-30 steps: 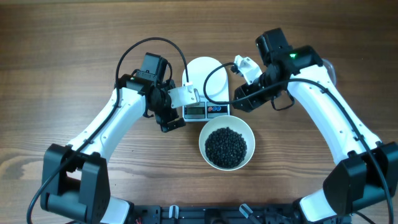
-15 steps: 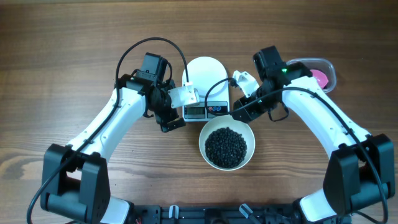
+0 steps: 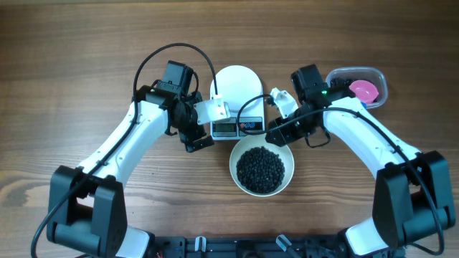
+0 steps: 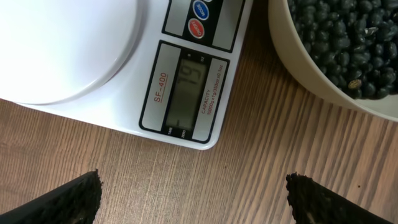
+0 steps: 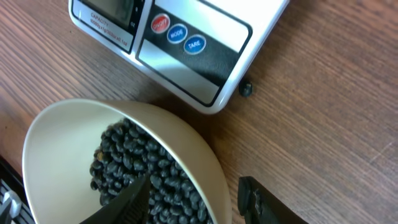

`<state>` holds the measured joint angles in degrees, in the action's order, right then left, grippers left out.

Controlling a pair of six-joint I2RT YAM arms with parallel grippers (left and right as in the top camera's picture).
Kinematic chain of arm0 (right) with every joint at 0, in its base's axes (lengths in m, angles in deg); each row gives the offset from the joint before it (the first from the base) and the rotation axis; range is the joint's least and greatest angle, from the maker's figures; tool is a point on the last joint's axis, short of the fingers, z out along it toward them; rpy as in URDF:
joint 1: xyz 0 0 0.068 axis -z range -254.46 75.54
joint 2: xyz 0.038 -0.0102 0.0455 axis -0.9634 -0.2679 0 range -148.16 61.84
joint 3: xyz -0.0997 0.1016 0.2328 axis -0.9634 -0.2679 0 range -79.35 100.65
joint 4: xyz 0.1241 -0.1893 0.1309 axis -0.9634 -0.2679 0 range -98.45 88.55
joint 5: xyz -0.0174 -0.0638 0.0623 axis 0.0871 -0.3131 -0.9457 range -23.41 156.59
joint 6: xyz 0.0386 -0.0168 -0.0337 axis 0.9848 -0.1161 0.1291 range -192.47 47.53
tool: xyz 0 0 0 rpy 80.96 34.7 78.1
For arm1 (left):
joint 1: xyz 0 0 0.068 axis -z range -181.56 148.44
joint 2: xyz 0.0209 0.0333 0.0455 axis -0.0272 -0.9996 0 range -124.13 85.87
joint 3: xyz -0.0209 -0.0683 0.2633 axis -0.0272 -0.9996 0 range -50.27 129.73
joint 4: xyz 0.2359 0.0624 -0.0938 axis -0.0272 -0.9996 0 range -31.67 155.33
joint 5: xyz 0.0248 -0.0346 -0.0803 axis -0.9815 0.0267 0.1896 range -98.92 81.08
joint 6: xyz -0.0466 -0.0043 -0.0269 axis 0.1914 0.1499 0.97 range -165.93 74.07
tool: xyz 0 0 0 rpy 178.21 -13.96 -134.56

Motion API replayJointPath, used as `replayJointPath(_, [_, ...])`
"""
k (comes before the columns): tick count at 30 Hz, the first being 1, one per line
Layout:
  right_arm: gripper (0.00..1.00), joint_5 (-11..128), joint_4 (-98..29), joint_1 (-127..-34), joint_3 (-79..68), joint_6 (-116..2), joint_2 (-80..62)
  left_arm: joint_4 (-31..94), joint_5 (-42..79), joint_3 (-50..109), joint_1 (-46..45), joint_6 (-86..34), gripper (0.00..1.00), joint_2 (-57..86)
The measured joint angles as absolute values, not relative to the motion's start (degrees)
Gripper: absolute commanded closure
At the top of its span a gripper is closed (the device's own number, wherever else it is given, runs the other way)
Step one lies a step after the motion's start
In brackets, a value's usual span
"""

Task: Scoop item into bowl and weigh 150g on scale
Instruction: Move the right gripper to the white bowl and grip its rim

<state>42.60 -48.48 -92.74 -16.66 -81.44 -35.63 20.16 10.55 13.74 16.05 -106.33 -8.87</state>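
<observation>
The white bowl [image 3: 233, 169] stands on the table just in front of the scale [image 3: 247, 126], holding a dark heap of the item [image 3: 260, 168]. My right gripper [image 3: 278, 135] is open astride the bowl's far-right rim [image 5: 186, 137]. One finger is inside above the beans [image 5: 124, 155] and the other is outside, clear of the wall. My right gripper [image 5: 194, 186] holds nothing. My left gripper [image 3: 197, 141] hangs open over bare wood by the scale's front left corner. In the left wrist view my left gripper [image 4: 193, 193] is empty, with the scale's lit display [image 4: 186, 93] ahead of it.
A clear plastic tub [image 3: 356, 87] with a pink scoop in it sits at the back right. One stray bean [image 5: 246, 89] lies on the wood beside the scale's corner. The scale's round white platform [image 3: 239, 84] lies between the two arms.
My right arm has come down to the bowl's rim, uncovering the tub. The left arm has not moved.
</observation>
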Motion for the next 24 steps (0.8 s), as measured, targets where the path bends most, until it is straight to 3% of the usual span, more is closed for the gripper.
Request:
replayJointPath(8, [0.56,42.6,-48.1,-92.7,-19.5,-81.3,-35.6,20.2,10.5,13.7,16.0,-106.3,0.0,-8.9])
replayJointPath(12, [0.63,42.6,-46.5,-92.7,-21.1,-81.2,-35.6,20.2,10.5,13.7,16.0,-106.3,0.0,-8.9])
replayJointPath(14, [0.68,42.6,-45.7,-92.7,-21.1,-81.2,-35.6,20.2,10.5,13.7,16.0,-106.3,0.0,-8.9])
replayJointPath(18, [0.92,42.6,-45.3,-92.7,-21.1,-81.3,-35.6,20.2,10.5,13.7,16.0,-106.3,0.0,-8.9])
replayJointPath(24, [0.95,43.3,-45.3,-92.7,-21.1,-81.5,-35.7,20.2,10.5,13.7,16.0,-106.3,0.0,-8.9])
